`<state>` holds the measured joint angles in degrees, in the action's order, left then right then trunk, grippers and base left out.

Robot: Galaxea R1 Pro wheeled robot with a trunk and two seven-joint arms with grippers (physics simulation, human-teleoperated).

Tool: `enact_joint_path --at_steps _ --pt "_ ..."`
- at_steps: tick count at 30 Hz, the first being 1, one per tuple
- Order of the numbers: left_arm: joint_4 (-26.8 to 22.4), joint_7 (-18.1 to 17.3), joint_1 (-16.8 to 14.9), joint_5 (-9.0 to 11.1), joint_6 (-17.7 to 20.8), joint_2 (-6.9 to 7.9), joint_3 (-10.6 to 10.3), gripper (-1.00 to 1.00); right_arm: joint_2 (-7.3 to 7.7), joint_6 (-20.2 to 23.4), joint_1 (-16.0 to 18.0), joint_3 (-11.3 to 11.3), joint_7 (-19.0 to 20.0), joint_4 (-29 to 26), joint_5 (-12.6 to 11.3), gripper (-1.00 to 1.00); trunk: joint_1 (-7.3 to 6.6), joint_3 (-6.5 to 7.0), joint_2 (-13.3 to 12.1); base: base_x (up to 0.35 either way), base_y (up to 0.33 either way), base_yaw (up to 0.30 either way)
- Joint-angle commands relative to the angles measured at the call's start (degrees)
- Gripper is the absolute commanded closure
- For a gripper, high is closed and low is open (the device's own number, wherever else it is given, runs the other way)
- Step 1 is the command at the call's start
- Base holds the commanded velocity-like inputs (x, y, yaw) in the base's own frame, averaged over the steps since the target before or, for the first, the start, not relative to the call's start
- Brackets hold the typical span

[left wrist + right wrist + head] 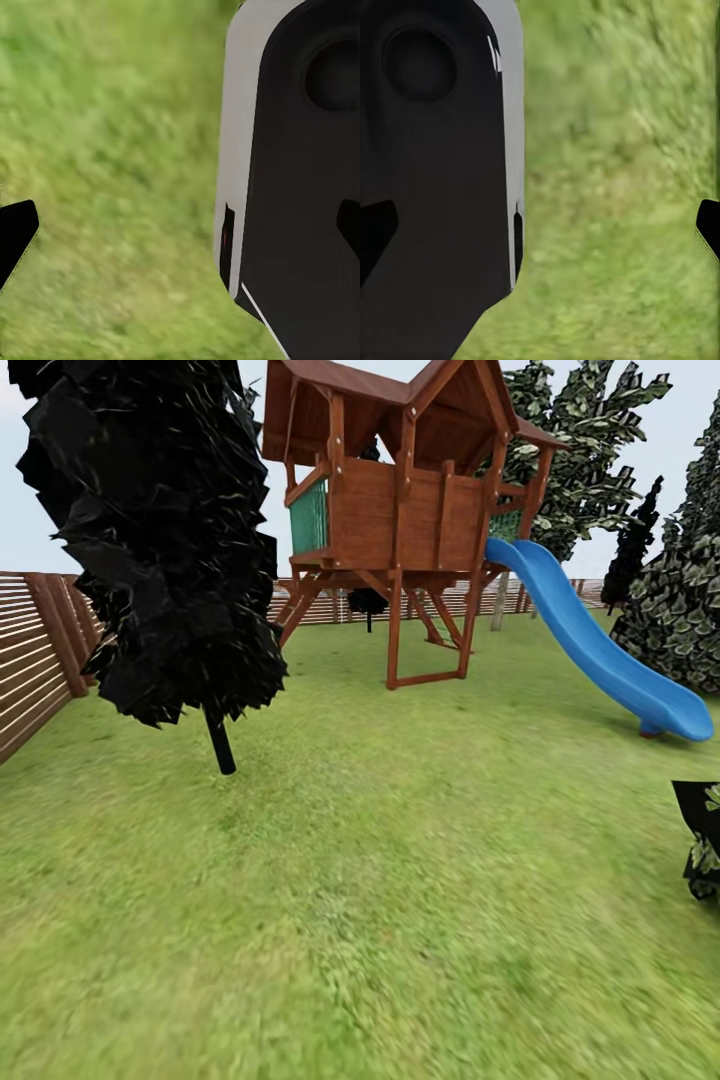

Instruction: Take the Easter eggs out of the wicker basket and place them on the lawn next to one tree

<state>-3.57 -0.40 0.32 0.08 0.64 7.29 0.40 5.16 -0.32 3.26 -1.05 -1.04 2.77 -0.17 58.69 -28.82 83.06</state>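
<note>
Two wrist views look down on blurred lawn (pixel 112 150), each with dark finger tips at its edges and the robot's grey-and-black body (pixel 435 187) alongside. The left claw (pixel 180 232) and right claw (pixel 540 225) both stand released, fingers wide apart, grasping nothing, with grass beneath them. Ahead of the claws the lawn (pixel 400 860) runs to an all-black tree (pixel 160 530), a wooden play tower (pixel 400 510) with a blue slide (pixel 600 650) (fence (pixel 40 650) behind), and leafy trees (pixel 590 450). No eggs or basket are in sight.
</note>
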Motion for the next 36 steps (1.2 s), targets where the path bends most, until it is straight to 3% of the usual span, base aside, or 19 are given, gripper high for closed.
enact_joint_path --at_steps 1,36 --pt "-0.12 -0.04 0.03 0.01 0.07 0.01 0.04 -1.0 0.01 -0.03 0.08 -0.12 -0.11 0.13 -0.01 -1.0 0.03 -0.05 0.02 0.335 0.0 0.0" --pt "-0.12 -0.04 0.03 0.01 0.15 0.01 0.04 -1.0 0.02 -0.03 0.08 0.07 -0.11 0.13 0.05 -1.0 0.03 -0.05 0.02 0.335 0.0 0.0"
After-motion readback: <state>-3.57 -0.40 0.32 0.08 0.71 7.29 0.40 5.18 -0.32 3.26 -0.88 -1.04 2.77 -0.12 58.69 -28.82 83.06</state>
